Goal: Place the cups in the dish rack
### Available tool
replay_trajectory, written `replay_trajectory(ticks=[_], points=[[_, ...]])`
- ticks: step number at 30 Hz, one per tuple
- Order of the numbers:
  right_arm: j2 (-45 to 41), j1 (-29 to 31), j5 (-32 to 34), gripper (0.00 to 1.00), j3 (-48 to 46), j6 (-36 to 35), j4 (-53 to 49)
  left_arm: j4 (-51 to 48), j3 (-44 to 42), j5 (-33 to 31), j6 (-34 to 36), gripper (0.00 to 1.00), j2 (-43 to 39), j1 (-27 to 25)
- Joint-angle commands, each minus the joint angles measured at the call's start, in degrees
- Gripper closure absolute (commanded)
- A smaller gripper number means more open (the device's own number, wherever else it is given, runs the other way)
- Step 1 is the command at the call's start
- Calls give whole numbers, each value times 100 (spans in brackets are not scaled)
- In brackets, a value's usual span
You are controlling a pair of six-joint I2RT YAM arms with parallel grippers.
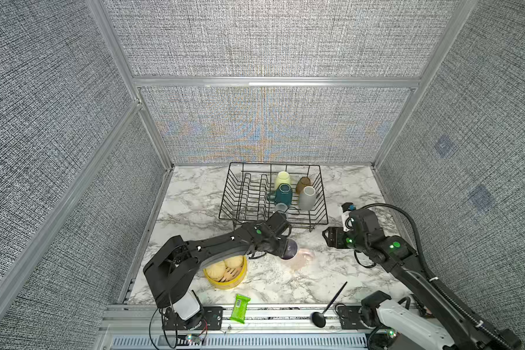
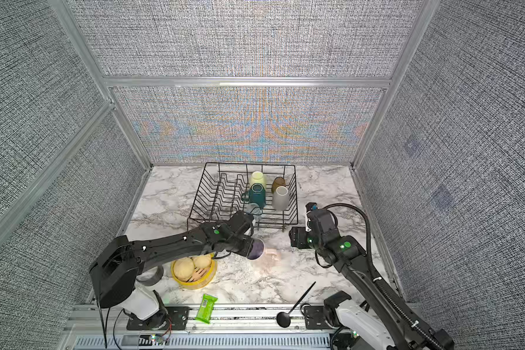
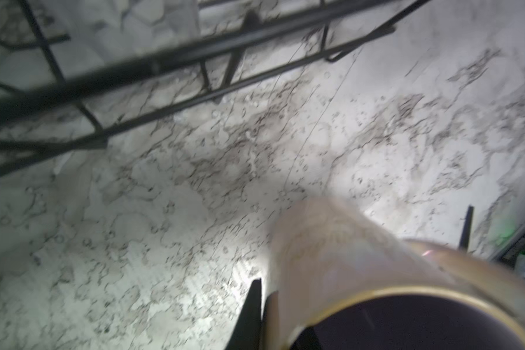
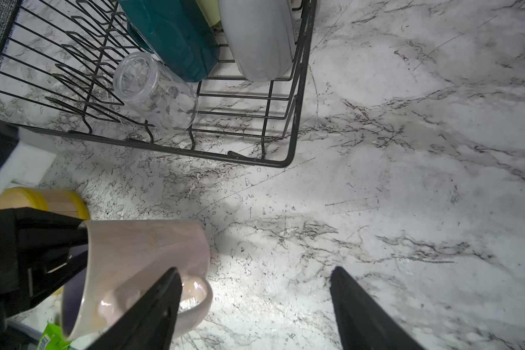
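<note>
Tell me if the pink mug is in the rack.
Out: pink mug is roughly upright outside the rack, its rim in the left claw.

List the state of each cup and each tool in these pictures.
Pink mug: roughly upright, outside rack, gripped at rim.
Clear glass: standing in rack.
Teal mug: in rack.
Grey mug: in rack.
Green cup: in rack.
Amber tumbler: in rack.
Left tool: shut on pink mug.
Right tool: open, empty.

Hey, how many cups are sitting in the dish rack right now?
5: pale green mug and amber tumbler at the back, teal mug and grey mug in front of them, clear glass nearest the front. None seem hidden.
</note>
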Motion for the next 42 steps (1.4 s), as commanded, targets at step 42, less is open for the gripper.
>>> replay_trajectory(ticks=[42], points=[[-1088,818,-5308,1,-1891,-2032,6710,3318,-1080,6123,-2143,100,-2295,1995]])
